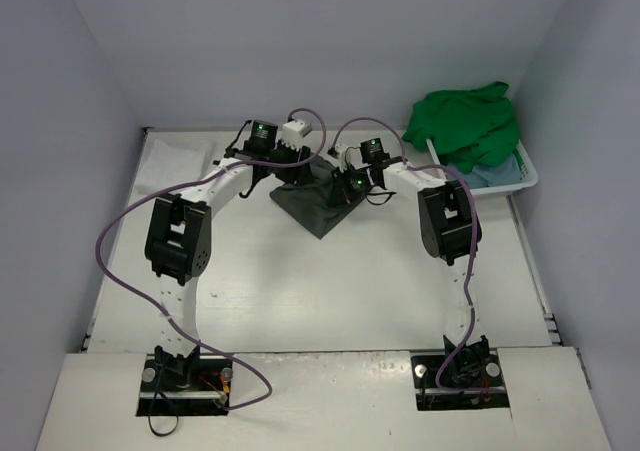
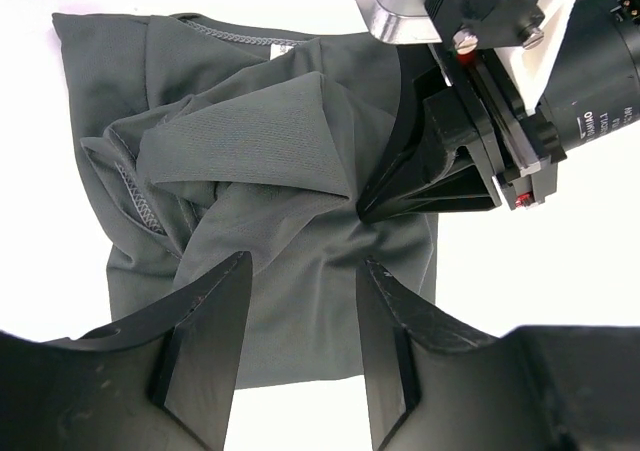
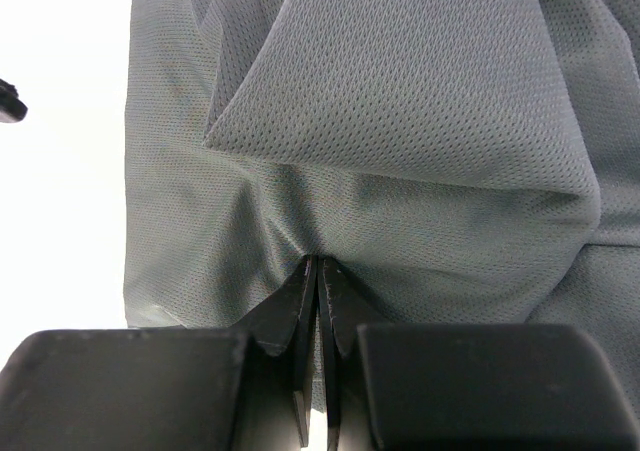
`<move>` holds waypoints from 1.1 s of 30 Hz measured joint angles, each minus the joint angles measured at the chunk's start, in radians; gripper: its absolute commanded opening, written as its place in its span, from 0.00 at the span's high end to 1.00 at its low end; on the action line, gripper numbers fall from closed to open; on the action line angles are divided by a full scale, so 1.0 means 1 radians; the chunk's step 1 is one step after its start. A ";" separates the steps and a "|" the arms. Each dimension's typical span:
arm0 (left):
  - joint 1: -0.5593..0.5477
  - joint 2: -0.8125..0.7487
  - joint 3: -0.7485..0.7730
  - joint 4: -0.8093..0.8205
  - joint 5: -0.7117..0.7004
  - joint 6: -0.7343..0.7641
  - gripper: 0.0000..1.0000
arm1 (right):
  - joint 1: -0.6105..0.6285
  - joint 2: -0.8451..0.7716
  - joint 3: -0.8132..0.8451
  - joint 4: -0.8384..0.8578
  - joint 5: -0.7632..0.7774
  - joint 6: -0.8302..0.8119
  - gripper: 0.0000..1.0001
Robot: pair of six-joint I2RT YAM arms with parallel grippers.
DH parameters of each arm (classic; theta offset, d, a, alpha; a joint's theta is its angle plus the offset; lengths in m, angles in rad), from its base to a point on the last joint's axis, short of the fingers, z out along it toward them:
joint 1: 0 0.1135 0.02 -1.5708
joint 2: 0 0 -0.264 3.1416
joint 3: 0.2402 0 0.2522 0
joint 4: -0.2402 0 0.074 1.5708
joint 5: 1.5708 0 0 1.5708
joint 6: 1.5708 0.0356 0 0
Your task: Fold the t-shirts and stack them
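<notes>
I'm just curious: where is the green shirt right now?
In the overhead view the green shirt is heaped in the white basket at the far right corner of the table.

Counting three shirts here: one dark grey shirt [image 1: 318,209], one green shirt [image 1: 465,126], one light blue shirt [image 1: 491,176]. Just one white basket [image 1: 529,174]. Arms, two: left arm [image 1: 178,239] and right arm [image 1: 450,221].

The top external view looks down from high behind the arm bases and takes in the whole white counter [image 1: 330,291] from afar. The left wrist view hangs close over the dark grey mesh-cloth t-shirt [image 2: 290,171] near the counter's far edge, facing down past the left end effector [image 2: 305,271]. The right wrist view sits nearest, with cloth filling it beyond the right end effector [image 3: 318,271]. All three views share that t-shirt.
</notes>
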 measured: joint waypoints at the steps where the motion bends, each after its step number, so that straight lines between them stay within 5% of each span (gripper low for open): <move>1: 0.000 0.000 0.000 0.000 0.000 0.000 0.59 | 0.000 0.000 0.000 0.000 -0.002 0.000 1.00; 25: 0.000 0.143 0.031 0.037 0.013 0.000 0.59 | 0.000 0.001 0.000 -0.007 -0.014 0.000 1.00; 33: 0.000 0.143 0.079 0.067 -0.034 -0.006 0.93 | 0.000 0.002 0.000 -0.012 -0.023 0.000 1.00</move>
